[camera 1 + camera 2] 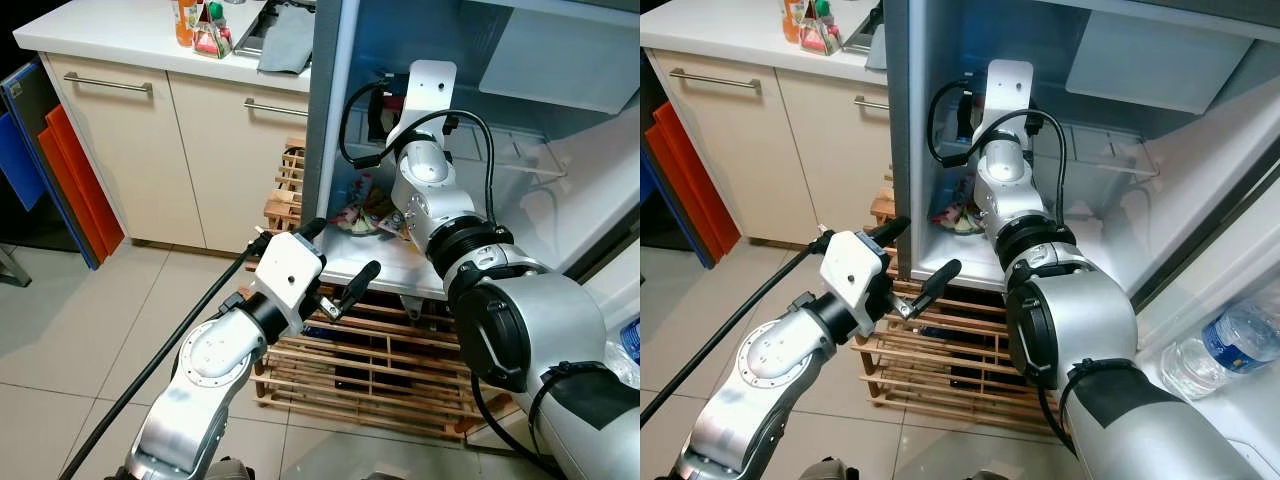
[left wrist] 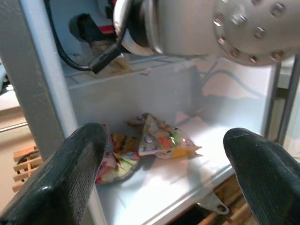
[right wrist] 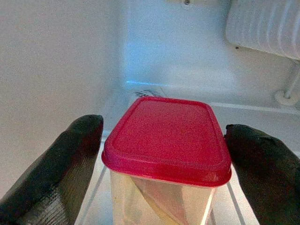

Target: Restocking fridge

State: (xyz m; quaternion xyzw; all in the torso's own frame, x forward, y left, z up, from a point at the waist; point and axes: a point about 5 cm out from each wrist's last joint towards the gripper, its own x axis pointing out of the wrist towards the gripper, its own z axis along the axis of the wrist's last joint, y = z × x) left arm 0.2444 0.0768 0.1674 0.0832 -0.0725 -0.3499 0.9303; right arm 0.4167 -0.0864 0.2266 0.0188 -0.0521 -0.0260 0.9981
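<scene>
A clear tub with a red lid (image 3: 166, 136) stands on an upper fridge shelf. My right gripper (image 3: 164, 129) is open, one black finger on each side of the tub, and its arm (image 1: 430, 170) reaches deep into the fridge. Lower down, colourful snack packets (image 1: 365, 212) lie on the white bottom shelf (image 1: 400, 265), and they look crumpled in the left wrist view (image 2: 159, 140). My left gripper (image 1: 340, 258) hovers open just outside that shelf's front edge, holding nothing.
A wooden slatted rack (image 1: 380, 360) stands under the fridge. Cream cabinets (image 1: 130, 150) and a counter with bottles (image 1: 200, 30) are to the left. A water bottle (image 1: 1230, 340) sits in the open fridge door on the right. Tiled floor lies below my left arm.
</scene>
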